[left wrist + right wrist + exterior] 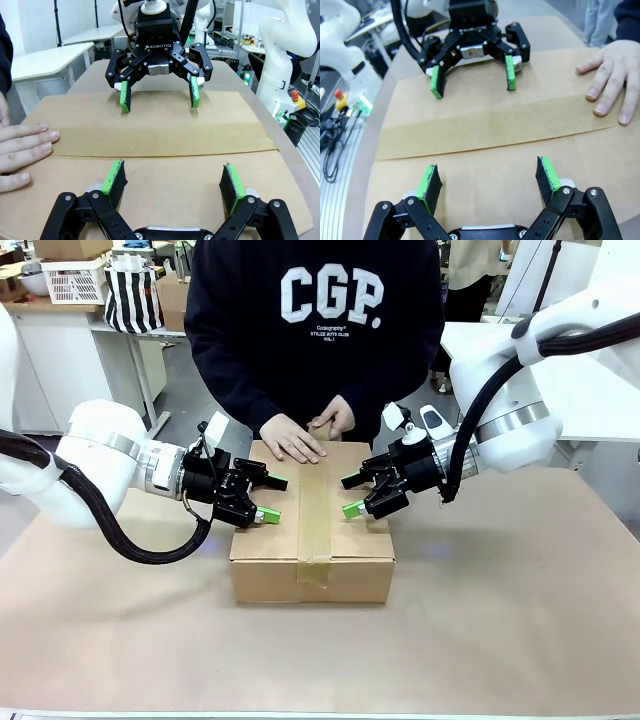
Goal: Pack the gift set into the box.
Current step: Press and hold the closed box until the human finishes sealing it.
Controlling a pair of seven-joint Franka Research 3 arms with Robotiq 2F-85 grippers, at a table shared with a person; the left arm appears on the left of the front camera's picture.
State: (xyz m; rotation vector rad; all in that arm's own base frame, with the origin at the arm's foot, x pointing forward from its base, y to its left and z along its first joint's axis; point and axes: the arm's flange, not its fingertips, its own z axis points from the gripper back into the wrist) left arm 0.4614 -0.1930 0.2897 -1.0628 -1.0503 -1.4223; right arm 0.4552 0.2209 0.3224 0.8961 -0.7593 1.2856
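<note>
Taped corrugated box (pixel 312 562) closed; left gripper (pixel 268 499), right gripper (pixel 352 495) fingers spread.

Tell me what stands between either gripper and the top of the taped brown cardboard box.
Nothing visible does. The left gripper and right gripper both hover open over the closed brown cardboard box, facing each other across its tan tape strip. The person's hand rests flat on the far edge, clear of both.

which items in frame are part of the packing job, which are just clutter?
Job:
brown taped cardboard box, flaps shut
left pincer, open
right pincer, open
person's hand flat on the box top

Clutter:
white slatted basket
black-and-white striped bag
</note>
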